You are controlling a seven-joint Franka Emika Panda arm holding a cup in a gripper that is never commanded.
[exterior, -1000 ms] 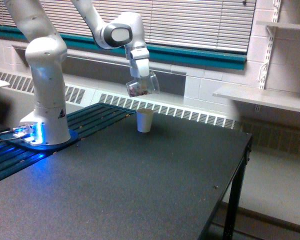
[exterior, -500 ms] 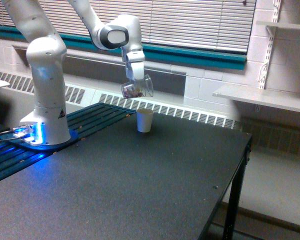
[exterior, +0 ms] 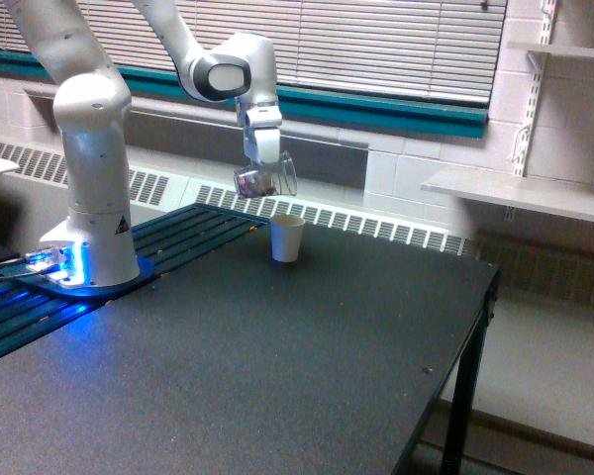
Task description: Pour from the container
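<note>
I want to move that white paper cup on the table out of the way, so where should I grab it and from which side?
Grip the white paper cup around its side wall near the middle, fingers on opposite sides. It stands upright with its mouth open, so a sideways grasp looks steadier than pinching the thin rim. Probably come from the exterior view's right or front, since the gripper holds the clear container above it, slightly to the left.

1 elevated view across table point(exterior: 307, 366)
</note>
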